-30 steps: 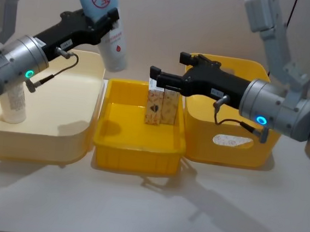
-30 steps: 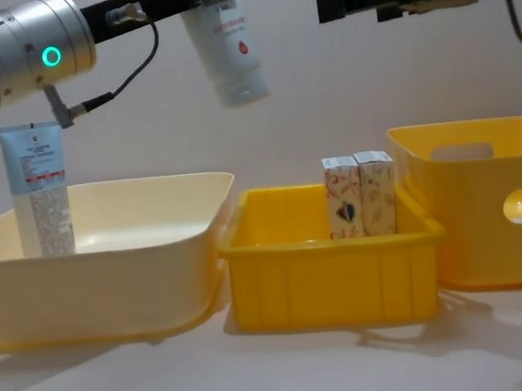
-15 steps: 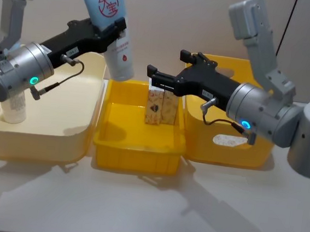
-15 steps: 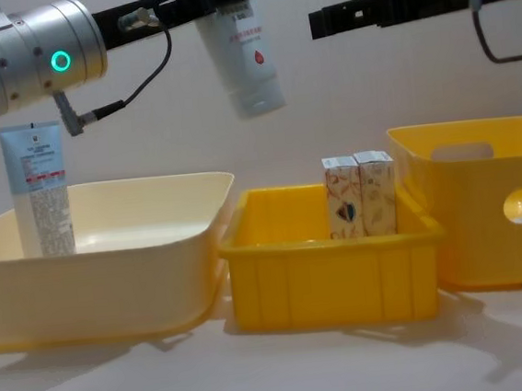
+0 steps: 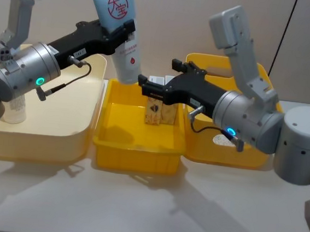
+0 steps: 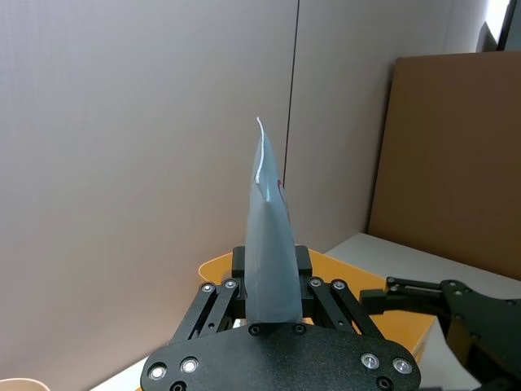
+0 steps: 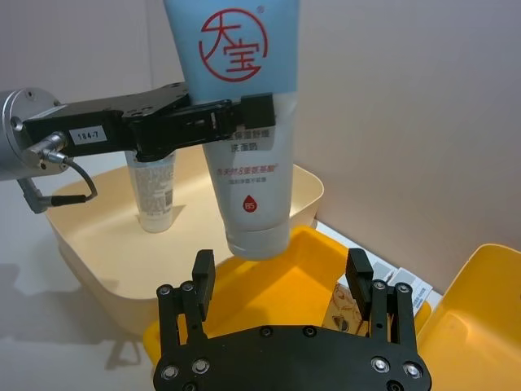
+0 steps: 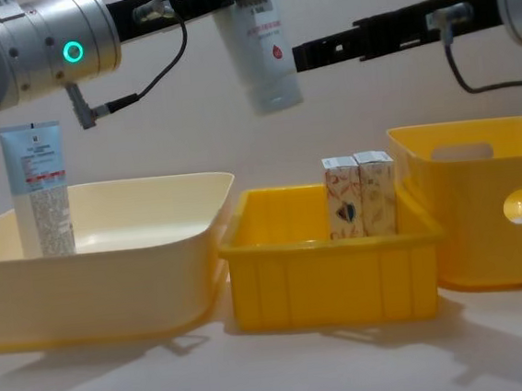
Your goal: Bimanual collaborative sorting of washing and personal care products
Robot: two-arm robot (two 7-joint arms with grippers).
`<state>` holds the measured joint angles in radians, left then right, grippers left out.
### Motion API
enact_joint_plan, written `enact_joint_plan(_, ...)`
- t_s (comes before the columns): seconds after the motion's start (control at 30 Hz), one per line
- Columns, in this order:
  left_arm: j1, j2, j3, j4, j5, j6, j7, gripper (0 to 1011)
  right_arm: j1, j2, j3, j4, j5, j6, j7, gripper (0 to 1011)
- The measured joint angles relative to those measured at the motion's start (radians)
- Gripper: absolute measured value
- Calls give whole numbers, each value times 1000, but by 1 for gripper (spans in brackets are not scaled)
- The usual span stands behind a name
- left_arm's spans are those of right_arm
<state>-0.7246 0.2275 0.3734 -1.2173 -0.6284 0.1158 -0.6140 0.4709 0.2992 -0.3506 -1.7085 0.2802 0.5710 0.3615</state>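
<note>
Between the fingers of the left gripper (image 5: 124, 32) hangs a squeeze tube (image 5: 128, 64), clamped cap down; just beside, the right gripper (image 5: 159, 75) spreads its fingers wide above two cartons (image 8: 360, 195) in the middle yellow bin (image 8: 330, 286).

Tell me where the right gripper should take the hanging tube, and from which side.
Grip the white lower body of the tube, between the left gripper and the cap. It hangs cap-down with that stretch bare, and the open right gripper faces it, so probably come in level from the robot's right.
</note>
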Motion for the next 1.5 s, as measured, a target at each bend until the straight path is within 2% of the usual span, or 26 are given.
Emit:
enact_joint_plan(0.57,-20,-6,36,-4,-11,10,-25,308,23,-28,-46,25,-32,32,-46,1001)
enact_joint_plan(1.5,-32,-1,72,-22,-39,27,-41,310,49,-94,-69,77,-91,16,-110,1001)
